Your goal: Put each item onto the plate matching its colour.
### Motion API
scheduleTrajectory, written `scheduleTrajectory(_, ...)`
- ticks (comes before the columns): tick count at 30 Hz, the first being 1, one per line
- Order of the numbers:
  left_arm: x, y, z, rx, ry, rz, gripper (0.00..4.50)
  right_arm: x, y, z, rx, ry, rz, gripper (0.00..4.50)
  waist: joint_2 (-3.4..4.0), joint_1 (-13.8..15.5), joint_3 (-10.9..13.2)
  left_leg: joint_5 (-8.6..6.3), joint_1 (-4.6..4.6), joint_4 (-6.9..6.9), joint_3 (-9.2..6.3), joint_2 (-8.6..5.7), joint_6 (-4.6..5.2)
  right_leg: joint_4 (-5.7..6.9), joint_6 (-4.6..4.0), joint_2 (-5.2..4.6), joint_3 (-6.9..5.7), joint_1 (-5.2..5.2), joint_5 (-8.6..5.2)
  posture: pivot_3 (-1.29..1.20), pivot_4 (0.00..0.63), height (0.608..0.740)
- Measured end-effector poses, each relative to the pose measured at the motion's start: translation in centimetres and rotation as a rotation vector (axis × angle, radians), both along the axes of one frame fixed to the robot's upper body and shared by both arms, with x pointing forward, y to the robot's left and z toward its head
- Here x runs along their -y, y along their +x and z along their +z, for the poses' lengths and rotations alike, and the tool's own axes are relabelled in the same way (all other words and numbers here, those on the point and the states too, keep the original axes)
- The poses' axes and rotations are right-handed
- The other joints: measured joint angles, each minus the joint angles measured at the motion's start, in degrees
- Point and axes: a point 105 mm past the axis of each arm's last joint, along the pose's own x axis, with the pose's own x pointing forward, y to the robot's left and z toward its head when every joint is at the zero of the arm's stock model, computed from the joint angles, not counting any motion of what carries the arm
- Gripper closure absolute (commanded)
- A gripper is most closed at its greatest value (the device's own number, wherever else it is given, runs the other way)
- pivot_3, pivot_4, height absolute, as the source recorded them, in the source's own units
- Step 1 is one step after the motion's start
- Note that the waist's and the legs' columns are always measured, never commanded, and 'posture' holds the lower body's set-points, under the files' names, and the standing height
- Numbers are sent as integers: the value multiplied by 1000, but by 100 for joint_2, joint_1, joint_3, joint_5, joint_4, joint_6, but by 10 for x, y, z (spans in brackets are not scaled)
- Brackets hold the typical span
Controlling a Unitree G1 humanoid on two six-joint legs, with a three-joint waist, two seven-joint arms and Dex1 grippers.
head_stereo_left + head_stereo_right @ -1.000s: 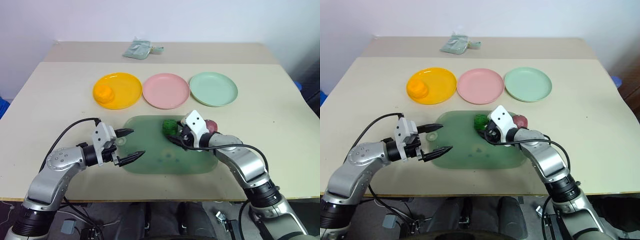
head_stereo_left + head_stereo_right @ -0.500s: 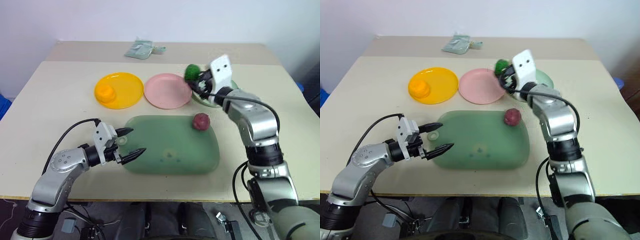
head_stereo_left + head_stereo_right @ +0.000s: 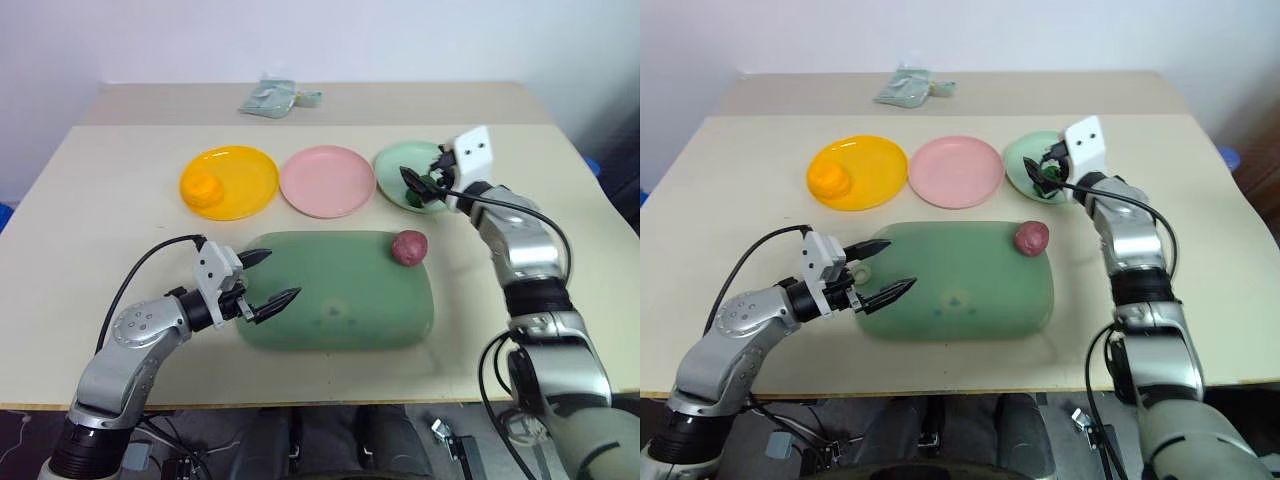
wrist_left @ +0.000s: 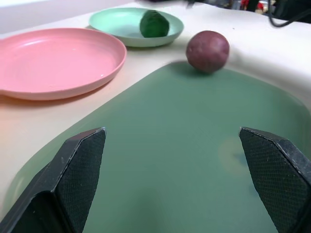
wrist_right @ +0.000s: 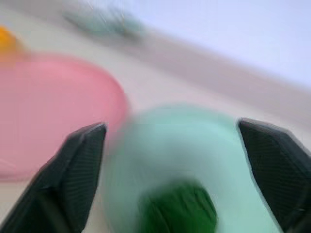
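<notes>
Right wrist view, field notes: own pincer (image 5: 175, 160) spread wide, both fingers (image 5: 73, 170) standing apart, nothing pinched, green ball (image 5: 179, 209) sitting low between them on mint plate (image 5: 194, 145). Same pincer seen from head camera (image 3: 422, 186) hovering over near edge of that plate (image 3: 395, 160), ball (image 4: 154, 23) plainly resting in the dish in left wrist view. Placement judged done, so step in hand reads as the retreat: lift straight up and clear of the rim before swinging away, keeping fingers wide so no tip clips the ball and rolls it off the shallow plate.

Outward from there: maroon ball (image 3: 408, 246) on far right corner of mat (image 3: 340, 300), just short of plate row, free and round, apt to roll if nudged from one side. Pink plate (image 3: 328, 180) empty, middle of row, next to mint plate. Best approach judged from above, fingers straddling ball evenly, closing gently, then short carry to pink.

Yellow plate (image 3: 245, 170) at left end with orange ball (image 3: 204, 187) already on it.

Left pincer (image 3: 268, 277) spread too, empty, held level over near left edge of mat, well apart from maroon ball. Worktop (image 3: 100, 210) otherwise carrying a foil packet (image 3: 268, 96) at far edge, not part of the job.
</notes>
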Motion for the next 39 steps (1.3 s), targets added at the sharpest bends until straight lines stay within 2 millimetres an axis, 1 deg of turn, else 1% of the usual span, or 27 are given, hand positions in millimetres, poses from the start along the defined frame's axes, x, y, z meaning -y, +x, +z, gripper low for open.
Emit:
scheduleTrajectory(2, 1, 0, 0, -2, 1, -7, 0, -2, -29, -10, -50, -38, 124, 18, 0, 55, 0, -2, 0, 3, 2, -1, 4, -5, 1, -2, 1, 5, 0, 0, 150, 740)
scheduleTrajectory(3, 0, 0, 0, -2, 3, -9, 0, -3, -43, -21, -101, -57, 176, 18, -1, 77, 0, -4, 3, 9, 2, -1, 6, -11, 0, -3, 1, 6, 0, 0, 150, 740)
scheduleTrajectory(5, 2, 0, 1, 0, 4, -22, 0, -1, -62, -39, -192, -86, 226, 18, 0, 82, -1, -4, 3, 15, 4, -1, 7, -10, 0, -5, 2, 7, 0, 0, 150, 740)
scheduleTrajectory(7, 4, 2, 3, 4, 6, -39, 0, 1, -75, -56, -276, -101, 248, 18, 0, 78, -1, -4, 6, 18, 5, 0, 7, -6, 0, -5, 3, 7, 0, 0, 150, 740)
scheduleTrajectory(9, 7, 4, 5, 12, 7, -57, 0, -3, -82, -65, -320, -103, 265, 18, 0, 61, -1, -3, 8, 18, 5, 2, 5, -3, 0, -4, 4, 5, 0, 0, 150, 740)
scheduleTrajectory(10, 8, 5, 6, 14, 8, -67, 0, -5, -82, -67, -325, -107, 265, 18, 1, 45, -1, -3, 8, 18, 5, 2, 5, -2, 0, -3, 6, 4, 0, 0, 150, 740)
scheduleTrajectory(13, 10, 7, 6, 13, 8, -75, 0, -17, -71, -72, -314, -101, 240, 18, 2, 19, -2, -2, 7, 18, 6, 2, 3, -2, -1, -2, 6, -1, 0, 0, 150, 740)
scheduleTrajectory(15, 10, 8, 5, 9, 7, -77, 0, -24, -63, -76, -316, -108, 221, 550, 2, 30, -2, -2, 6, 18, 6, 2, 2, -2, -1, -2, 5, -2, 0, 0, 150, 740)
scheduleTrajectory(16, 10, 8, 5, 8, 7, -76, 0, -26, -60, -78, -320, -108, 210, 904, 2, 50, -2, -2, 4, 18, 6, 0, 2, -2, -1, -3, 5, -2, 0, 0, 150, 740)
scheduleTrajectory(17, 10, 8, 5, 8, 7, -75, 0, -27, -57, -79, -320, -103, 199, 1411, 2, 78, -1, -2, 4, 18, 6, -1, 3, -3, -1, -4, 5, -1, 0, 0, 150, 740)
scheduleTrajectory(18, 9, 7, 4, 5, 8, -71, 0, -29, -54, -78, -313, -108, 192, 1778, 2, 84, -2, -3, 3, 20, 6, -2, 4, -3, -1, -5, 5, 0, 0, 0, 150, 740)
scheduleTrajectory(19, 8, 7, 3, 1, 8, -68, 0, -31, -53, -76, -305, -112, 193, 1903, 2, 86, -2, -3, 3, 21, 6, -2, 5, -4, 0, -5, 5, 1, 0, 0, 150, 740)
scheduleTrajectory(22, 3, 4, -4, -22, 6, -48, 0, -38, -50, -67, -262, -108, 211, 1903, 2, 75, -1, -3, 3, 21, 4, 0, 4, -3, 0, -3, 5, -1, 0, 0, 150, 740)
scheduleTrajectory(23, 1, 4, -4, -24, 5, -37, 0, -43, -47, -62, -241, -96, 219, 1903, 2, 69, -1, -2, 3, 21, 4, 1, 3, -3, -1, -2, 5, -2, 0, 0, 150, 740)
scheduleTrajectory(24, -2, 4, -5, -24, 4, -17, 0, -53, -42, -55, -208, -72, 222, 1903, 3, 45, -1, -1, 3, 21, 6, 2, 1, -2, 0, -1, 5, -3, 0, 0, 150, 740)
scheduleTrajectory(25, -6, 6, -5, -20, 2, 6, 0, -62, -32, -46, -173, -47, 207, 1903, 3, -13, -1, 1, 4, 20, 8, 4, -3, 1, 0, 2, 6, -5, 0, 0, 150, 740)
scheduleTrajectory(27, -14, 9, -1, 9, -15, 66, 0, -86, -4, -27, -113, -13, 141, 1903, 4, -99, -1, 7, 7, 11, 6, 4, -12, 8, -2, 4, 7, -11, -1, 0, 150, 740)
scheduleTrajectory(29, -18, 12, 1, 30, -23, 113, 0, -95, 14, -20, -91, -19, 77, 1903, 3, -64, -2, 8, 6, 2, -2, 2, -14, 8, -4, 5, 4, -14, -2, 0, 150, 740)
scheduleTrajectory(30, -22, 12, 0, 33, -21, 139, 0, -99, 21, -20, -90, -18, 57, 1903, 2, -46, -2, 8, 5, -4, -3, -1, -14, 6, -4, 3, 3, -14, -2, 0, 150, 740)
scheduleTrajectory(32, -32, 11, -4, 24, -23, 196, 0, -109, 34, -31, -128, 10, 28, 874, 2, -66, -2, 8, 4, -19, 2, -7, -14, 2, -3, 1, 4, -13, -1, 0, 150, 740)
scheduleTrajectory(33, -34, 10, -7, 17, -23, 211, 0, -113, 39, -36, -144, 14, 21, 491, 2, -71, -2, 7, 4, -21, 3, -8, -13, 1, -3, -1, 4, -14, -1, 0, 150, 740)
scheduleTrajectory(34, -36, 8, -10, 6, -23, 225, 0, -116, 43, -42, -160, 18, 10, 203, 3, -82, -2, 8, 4, -26, 5, -9, -13, -2, -3, -1, 4, -14, -1, 0, 150, 740)
scheduleTrajectory(35, -36, 5, -14, -3, -25, 238, 0, -117, 45, -45, -162, 21, 4, 40, 3, -78, -1, 8, 4, -28, 3, -8, -14, -1, -3, 0, 3, -15, -1, 0, 150, 740)
scheduleTrajectory(36, -36, 3, -15, -8, -27, 247, 0, -117, 46, -46, -151, 25, 4, 40, 4, -75, -1, 8, 4, -29, 3, -8, -14, -2, -3, 0, 2, -15, -1, 0, 150, 740)
scheduleTrajectory(39, -38, 2, -12, 15, -32, 277, 0, -110, 46, -33, -64, 7, 32, 40, 5, -71, -1, 10, 4, -28, 4, -8, -17, -1, -3, 0, 2, -14, -1, 0, 150, 740)
